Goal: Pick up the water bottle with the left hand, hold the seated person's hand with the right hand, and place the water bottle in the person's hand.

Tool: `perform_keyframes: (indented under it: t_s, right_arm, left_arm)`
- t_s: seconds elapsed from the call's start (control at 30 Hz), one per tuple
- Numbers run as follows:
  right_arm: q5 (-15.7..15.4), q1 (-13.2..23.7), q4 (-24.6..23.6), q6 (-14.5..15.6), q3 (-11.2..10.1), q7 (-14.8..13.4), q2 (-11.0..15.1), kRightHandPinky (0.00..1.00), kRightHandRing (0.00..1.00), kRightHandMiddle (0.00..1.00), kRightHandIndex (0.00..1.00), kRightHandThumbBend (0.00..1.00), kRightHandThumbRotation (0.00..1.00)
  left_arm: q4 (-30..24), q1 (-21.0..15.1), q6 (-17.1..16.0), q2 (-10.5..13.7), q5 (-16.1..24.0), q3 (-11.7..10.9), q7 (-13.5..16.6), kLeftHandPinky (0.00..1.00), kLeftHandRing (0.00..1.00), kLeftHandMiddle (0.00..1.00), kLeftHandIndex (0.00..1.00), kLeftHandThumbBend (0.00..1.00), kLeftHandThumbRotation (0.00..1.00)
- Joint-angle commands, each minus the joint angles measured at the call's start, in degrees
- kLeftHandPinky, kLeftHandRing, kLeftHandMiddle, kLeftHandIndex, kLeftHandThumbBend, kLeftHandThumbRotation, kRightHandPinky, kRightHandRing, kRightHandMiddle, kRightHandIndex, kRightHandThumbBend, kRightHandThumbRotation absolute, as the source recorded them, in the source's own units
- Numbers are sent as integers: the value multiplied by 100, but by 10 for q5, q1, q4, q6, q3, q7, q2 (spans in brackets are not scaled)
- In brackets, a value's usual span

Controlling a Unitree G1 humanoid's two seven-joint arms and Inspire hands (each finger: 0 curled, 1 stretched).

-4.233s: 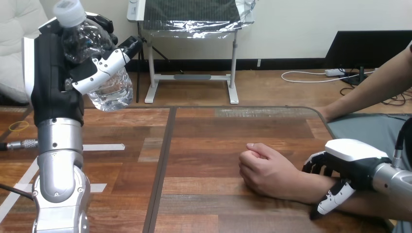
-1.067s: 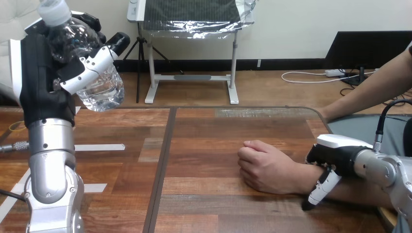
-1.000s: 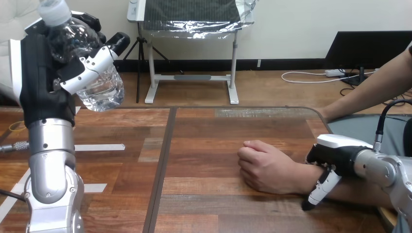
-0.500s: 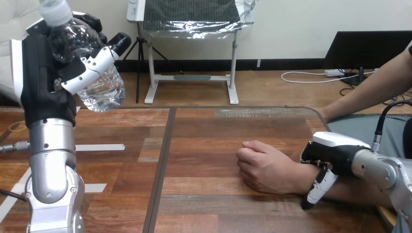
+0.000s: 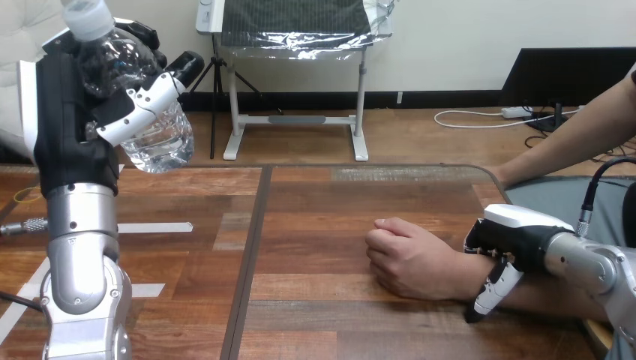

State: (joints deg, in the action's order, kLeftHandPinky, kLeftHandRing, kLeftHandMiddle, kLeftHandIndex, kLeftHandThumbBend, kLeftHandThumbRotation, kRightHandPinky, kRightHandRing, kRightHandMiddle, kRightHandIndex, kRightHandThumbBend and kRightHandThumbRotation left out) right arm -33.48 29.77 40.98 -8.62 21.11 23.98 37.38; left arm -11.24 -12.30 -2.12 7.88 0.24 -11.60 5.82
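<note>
**Bottle Up High, Waiting for a Hand to Open**

I am looking down over the big wooden table (image 5: 337, 225). The person's hand (image 5: 409, 259) is resting on it near the right side. It is curled into a loose fist with its back facing up.

My left arm is standing tall at the left of the table. Its left hand (image 5: 75, 112) is clamped around the water bottle (image 5: 157, 139), with the fingers wrapping across the clear side. I am holding the bottle high in the air, over the left part of the table and well apart from the person's hand. I think it is up there so it is not bumping anything while I am getting the other side ready.

My right hand (image 5: 514, 236) is sitting on top of the person's wrist and touching it. I cannot tell if it is really gripping. I think it is there to hold the arm steady for the hand-over.

The bottle's long side is running almost straight up and down, leaning a little. The white cap (image 5: 88, 19) is pointing up and to the left. The round bottom is pointing down and to the right, toward the middle of the table.

I am thinking the fist needs to turn over and open before I bring the bottle across.
</note>
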Motion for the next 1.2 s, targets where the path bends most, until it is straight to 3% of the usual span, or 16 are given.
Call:
perform_keyframes:
  t_s: [0.0, 0.5, 0.6, 0.93, 1.17]
  right_arm:
    - [10, -32, 8, -6, 10, 12, -15, 23, 30, 36, 36, 84, 3]
    - [22, -28, -19, -6, -11, 14, -2, 22, 28, 34, 34, 84, 5]
    - [25, -26, -21, -8, -14, 15, 1, 27, 35, 42, 34, 84, 4]
    - [40, -17, -30, -9, -27, 18, 11, 16, 22, 28, 29, 83, 3]
    - [47, -12, -40, -14, -35, 21, 20, 13, 18, 25, 27, 82, 6]
  left_arm:
    - [-2, -37, -7, -4, -3, 7, 1, 27, 34, 40, 40, 62, 0]
    - [14, -40, -20, -7, -10, 8, -4, 26, 33, 39, 39, 61, 0]
    - [21, -41, -26, -4, -8, 8, -6, 26, 33, 38, 39, 60, 0]
    - [37, -43, -34, -3, -10, 7, -12, 26, 33, 38, 39, 60, 0]
    - [45, -44, -39, -4, -9, 8, -13, 26, 33, 39, 39, 60, 0]
